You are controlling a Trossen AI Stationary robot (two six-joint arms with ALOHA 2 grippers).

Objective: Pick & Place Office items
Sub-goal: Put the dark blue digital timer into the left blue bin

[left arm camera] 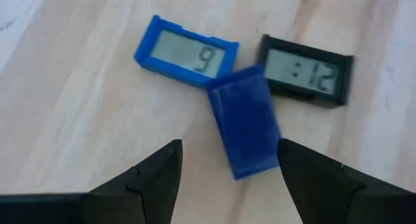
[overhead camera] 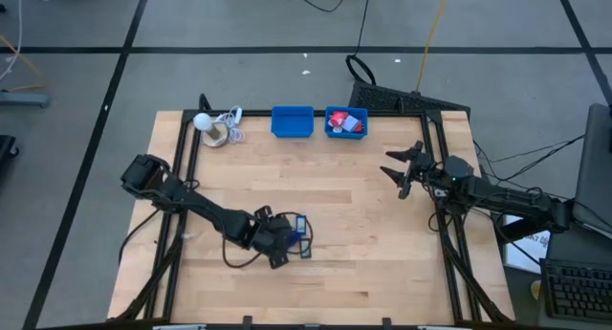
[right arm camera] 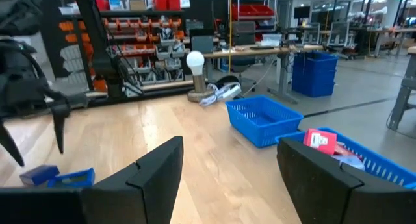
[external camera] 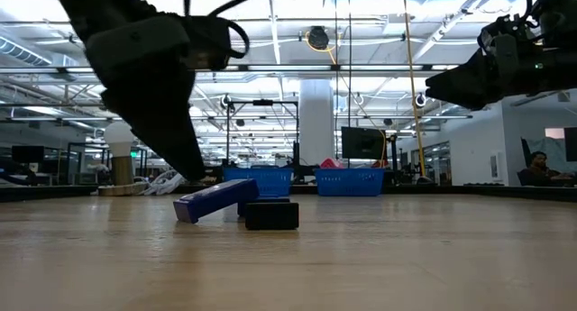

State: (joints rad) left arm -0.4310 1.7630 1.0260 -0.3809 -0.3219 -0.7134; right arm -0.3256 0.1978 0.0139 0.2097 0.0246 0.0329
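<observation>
My left claw (left arm camera: 227, 175) hangs open just above the table (overhead camera: 382, 253), a dark blue block (left arm camera: 244, 122) lying between its fingers. Just beyond lie a blue clock (left arm camera: 185, 52) and a black clock (left arm camera: 305, 71), digits readable only from my wrist. Well apart, my right claw (overhead camera: 400, 167) waits open, raised near two bins (overhead camera: 293, 122).

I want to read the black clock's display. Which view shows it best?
The left wrist view: the black clock faces the camera, digits legible. Low view shows its edge only; in the high view it cannot be made out.
</observation>
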